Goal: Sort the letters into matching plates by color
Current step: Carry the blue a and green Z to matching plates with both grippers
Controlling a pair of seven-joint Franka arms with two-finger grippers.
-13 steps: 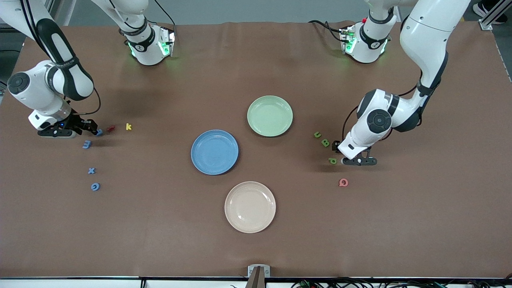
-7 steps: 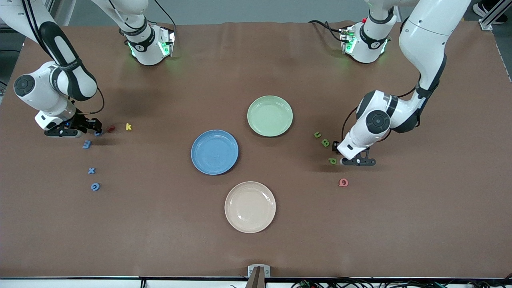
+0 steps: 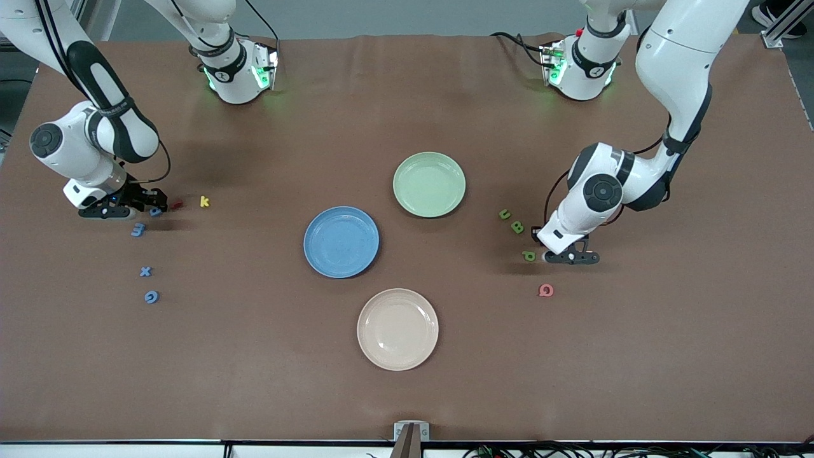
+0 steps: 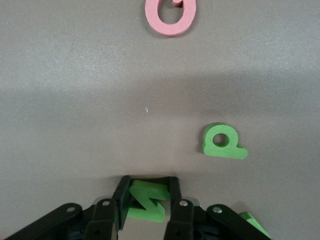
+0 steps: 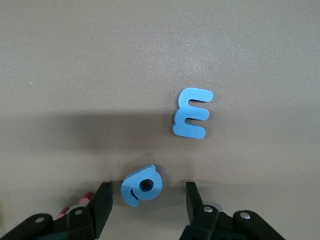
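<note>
My right gripper (image 3: 151, 207) is open and low at the table, its jaws either side of a blue letter (image 5: 142, 185) without touching it. A blue E (image 5: 192, 112) lies apart; it shows in the front view (image 3: 138, 229), with two more blue letters (image 3: 145, 271) (image 3: 151, 296) nearer the camera. My left gripper (image 4: 147, 192) is shut on a green letter (image 4: 145, 201), low at the table. A green p (image 4: 224, 142) lies beside it, and two more green letters (image 3: 504, 214) (image 3: 517, 226) lie farther back. The blue plate (image 3: 341, 242) and green plate (image 3: 429, 184) are empty at mid-table.
A beige plate (image 3: 397, 329) sits nearer the camera than the blue one. A red letter (image 3: 177, 204) and a yellow k (image 3: 204, 201) lie beside my right gripper. A pink letter (image 3: 545, 291) lies nearer the camera than my left gripper.
My right gripper has slid a little toward the table's middle and now straddles the blue letter. My left gripper has hardly moved.
</note>
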